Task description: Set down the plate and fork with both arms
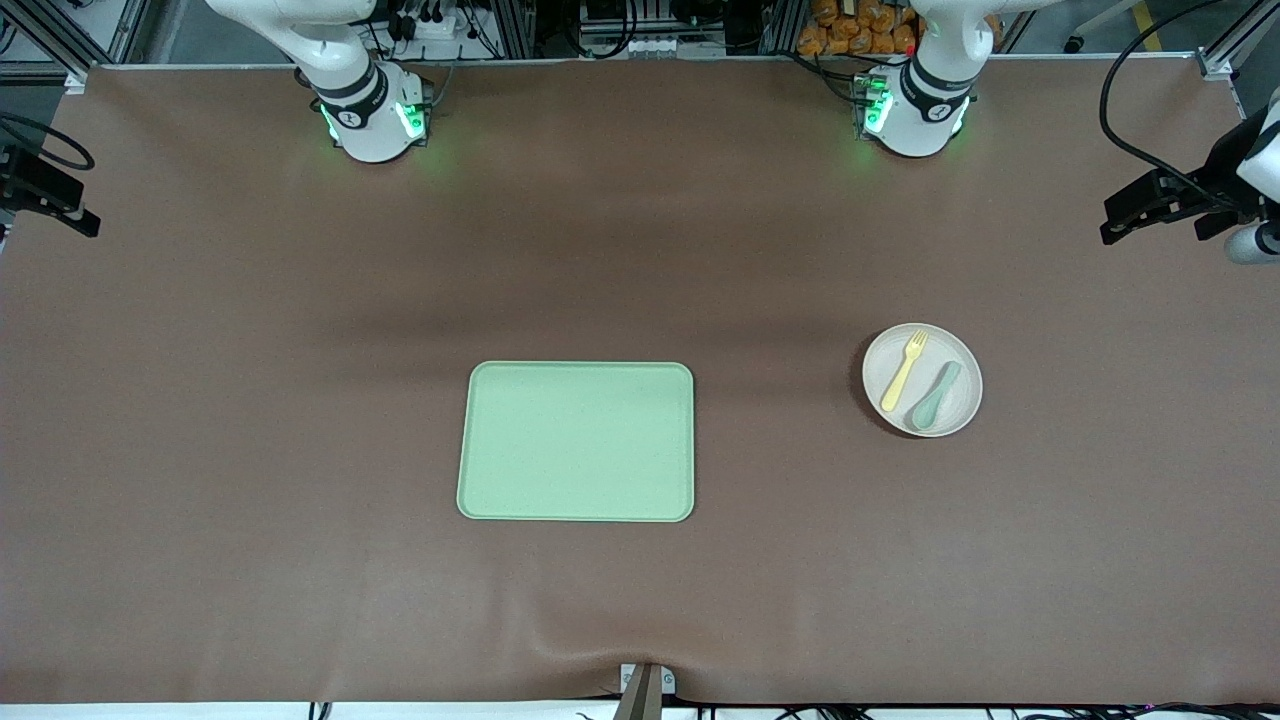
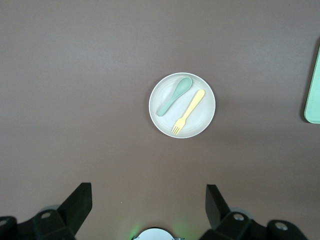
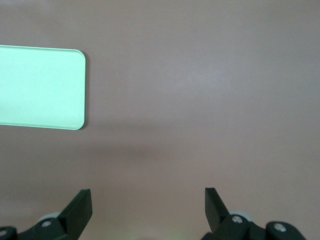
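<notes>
The pale plate [image 1: 955, 352] lies on the brown table toward the left arm's end. On it lie the yellow fork [image 1: 905, 370] and a grey-green spoon [image 1: 935, 397] side by side. The left wrist view looks down on the plate [image 2: 204, 119], the fork [image 2: 188, 112] and the spoon [image 2: 173, 96] from high up. My left gripper [image 2: 148, 192] is open and empty, high over bare table beside the plate. My right gripper [image 3: 147, 195] is open and empty, high over bare table beside the green tray [image 3: 40, 87]. Both grippers show in the front view.
The light green tray [image 1: 577, 441] lies at the table's middle, nearer the front camera; its edge shows in the left wrist view [image 2: 313, 90]. The arm bases [image 1: 370, 115] [image 1: 915, 115] stand at the top. My black grippers stick in at both table ends.
</notes>
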Available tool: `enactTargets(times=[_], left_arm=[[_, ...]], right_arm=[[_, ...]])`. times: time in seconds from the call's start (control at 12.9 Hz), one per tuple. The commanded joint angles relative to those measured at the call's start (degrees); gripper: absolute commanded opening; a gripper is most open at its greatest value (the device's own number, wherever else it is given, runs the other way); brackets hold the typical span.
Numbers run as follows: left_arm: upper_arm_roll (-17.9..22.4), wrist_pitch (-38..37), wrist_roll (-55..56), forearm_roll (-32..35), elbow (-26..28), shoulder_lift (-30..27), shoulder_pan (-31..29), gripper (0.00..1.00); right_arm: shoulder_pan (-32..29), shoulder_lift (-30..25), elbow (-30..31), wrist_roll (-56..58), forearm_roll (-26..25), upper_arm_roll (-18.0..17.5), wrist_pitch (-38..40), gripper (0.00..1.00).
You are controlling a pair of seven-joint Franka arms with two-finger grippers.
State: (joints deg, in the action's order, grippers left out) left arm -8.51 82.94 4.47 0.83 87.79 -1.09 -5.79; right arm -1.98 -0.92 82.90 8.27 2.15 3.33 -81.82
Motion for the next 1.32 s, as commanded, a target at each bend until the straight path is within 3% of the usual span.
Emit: enactTargets(times=[0.0,0.7,1.24], left_arm=[[-0.28,-0.05,-0.78,1.28,-1.3,0.65,-0.18,1.0],[0.16,0.38,-1.04,0.66,-0.69,1.62,-0.62,1.0],[0.07,5.92,-1.04,0.49,1.14,4.26,-0.45,1.0]], right_arm=[[0.22,0.74,-1.69,0.43,0.66,0.27,0.53,1.0],[0.22,0.74,-1.69,0.52,0.75,0.18,0.53,1.0],[0.22,0.74,-1.69,0.44,0.66,0.18,0.7,1.0]])
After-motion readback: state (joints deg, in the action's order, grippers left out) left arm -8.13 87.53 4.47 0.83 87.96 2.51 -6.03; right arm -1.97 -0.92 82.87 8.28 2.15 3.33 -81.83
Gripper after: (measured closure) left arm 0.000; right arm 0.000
